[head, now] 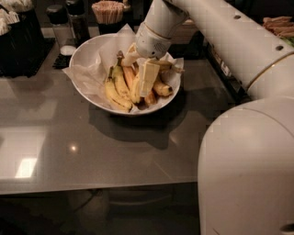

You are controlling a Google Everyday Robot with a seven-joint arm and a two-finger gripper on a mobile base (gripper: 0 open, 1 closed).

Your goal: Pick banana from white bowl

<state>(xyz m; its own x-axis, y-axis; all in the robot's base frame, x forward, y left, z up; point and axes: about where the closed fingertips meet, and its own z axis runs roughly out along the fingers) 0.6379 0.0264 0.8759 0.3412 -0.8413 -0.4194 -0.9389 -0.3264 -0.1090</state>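
The white bowl (pixel 87 50) with its crinkled paper liner stands on the grey table, at the back centre. Several bananas lie in it. The long curved yellow banana (pixel 114 94) lies at the left of the pile, its stem pointing up and away. Shorter orange-tinted bananas (pixel 161 88) lie to the right. My gripper (pixel 143 82) reaches down from the white arm into the middle of the pile, right beside the long banana and touching the bananas there. The wrist hides the far part of the pile.
Dark containers (pixel 18 41), a shaker (pixel 59 27) and a cup of sticks (pixel 108 11) stand behind the bowl. My white arm and base (pixel 248 165) fill the right side. The table's front edge (pixel 92 188) runs across the lower frame.
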